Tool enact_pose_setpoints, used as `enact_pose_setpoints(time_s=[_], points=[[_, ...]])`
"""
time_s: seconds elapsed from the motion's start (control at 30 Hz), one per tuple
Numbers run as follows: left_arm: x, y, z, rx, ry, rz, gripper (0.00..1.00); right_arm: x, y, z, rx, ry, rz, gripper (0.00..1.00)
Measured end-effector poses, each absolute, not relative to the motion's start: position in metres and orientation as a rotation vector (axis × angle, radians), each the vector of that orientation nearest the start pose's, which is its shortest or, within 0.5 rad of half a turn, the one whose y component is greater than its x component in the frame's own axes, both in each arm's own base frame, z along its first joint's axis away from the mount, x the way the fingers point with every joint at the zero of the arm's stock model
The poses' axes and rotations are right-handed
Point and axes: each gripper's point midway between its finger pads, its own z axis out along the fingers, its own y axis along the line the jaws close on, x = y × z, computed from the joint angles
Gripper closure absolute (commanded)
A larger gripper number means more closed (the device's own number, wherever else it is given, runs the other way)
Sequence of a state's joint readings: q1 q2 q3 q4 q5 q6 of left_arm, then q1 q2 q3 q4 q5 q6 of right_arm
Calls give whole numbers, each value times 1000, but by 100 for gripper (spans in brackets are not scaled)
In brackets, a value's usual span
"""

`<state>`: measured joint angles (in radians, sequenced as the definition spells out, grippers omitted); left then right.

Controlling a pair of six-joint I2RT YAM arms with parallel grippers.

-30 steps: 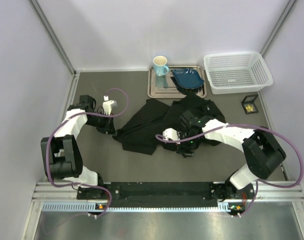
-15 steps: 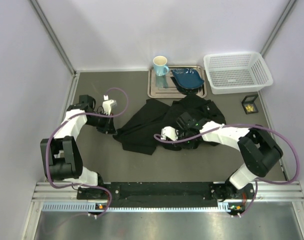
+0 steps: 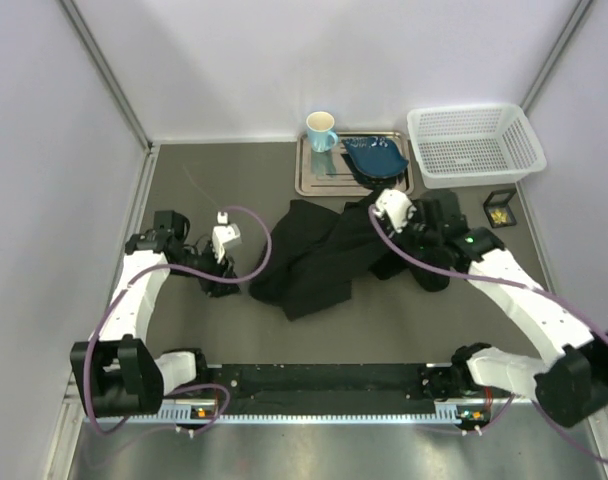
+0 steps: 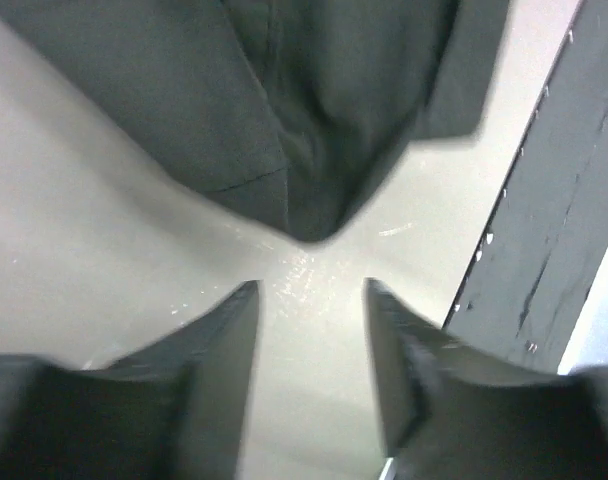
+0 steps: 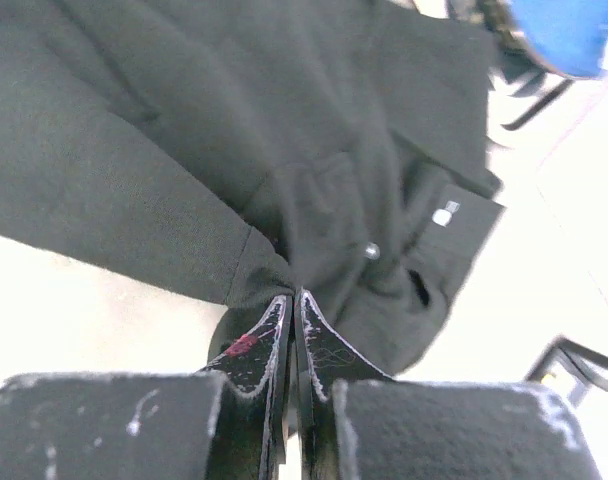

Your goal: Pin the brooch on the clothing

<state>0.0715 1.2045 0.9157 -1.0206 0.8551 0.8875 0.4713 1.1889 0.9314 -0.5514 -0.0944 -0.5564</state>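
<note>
The clothing [image 3: 319, 255], a black shirt, lies bunched mid-table. My right gripper [image 3: 382, 245] hangs over its right part. In the right wrist view this gripper [image 5: 292, 300] is shut on a pinched fold of the clothing [image 5: 184, 150], with small white buttons [image 5: 444, 215] just beyond. My left gripper [image 3: 222, 285] sits at the shirt's left edge. It stands open [image 4: 309, 290] over bare table, and a corner of the clothing [image 4: 304, 180] lies just ahead of its fingertips. The brooch [image 3: 500, 212] shows as a gold speck in a small black box at the right.
A metal tray [image 3: 309, 182] at the back holds a blue cup [image 3: 321, 130] and a blue dish [image 3: 376, 157]. A white basket [image 3: 474, 145] stands at the back right. A black rail [image 3: 324, 380] runs along the near edge.
My right gripper shut on the shirt and has pulled it back and to the right, bunching it. My left gripper has opened, let go of the shirt's left edge and shifted nearer.
</note>
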Motion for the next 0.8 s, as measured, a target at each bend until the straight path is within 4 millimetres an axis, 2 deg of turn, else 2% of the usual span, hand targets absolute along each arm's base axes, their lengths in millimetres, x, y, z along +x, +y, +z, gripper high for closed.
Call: enact_pose_setpoints(time_s=[0.07,0.1,0.17,0.3,0.37,0.43,0.57,0.7,0.8], points=[[199,-99,132,1149,2123,-843,34,291,128,172,-1133,2000,45,100],[196,-99,131,1171,2113,-846,27,290,124,178,-1115,1989,35,100],[195,-99,130,1230,2069,-832,24,286,121,187,-1100,1968,33,100],[198,-102,130,1403,1922,-772,24,279,119,186,-1106,1980,43,100],[199,-113,128,1537,1832,-736,24,277,118,184,-1105,1993,47,100],[201,-132,126,1679,1720,-695,24,276,118,183,-1101,2002,51,100],[225,-166,127,1734,1636,-627,24,273,117,182,-1084,2020,61,100],[261,-195,131,1653,1689,-592,30,270,117,183,-1054,2033,73,100],[283,-214,126,1582,1758,-582,34,269,117,184,-1037,2038,79,100]])
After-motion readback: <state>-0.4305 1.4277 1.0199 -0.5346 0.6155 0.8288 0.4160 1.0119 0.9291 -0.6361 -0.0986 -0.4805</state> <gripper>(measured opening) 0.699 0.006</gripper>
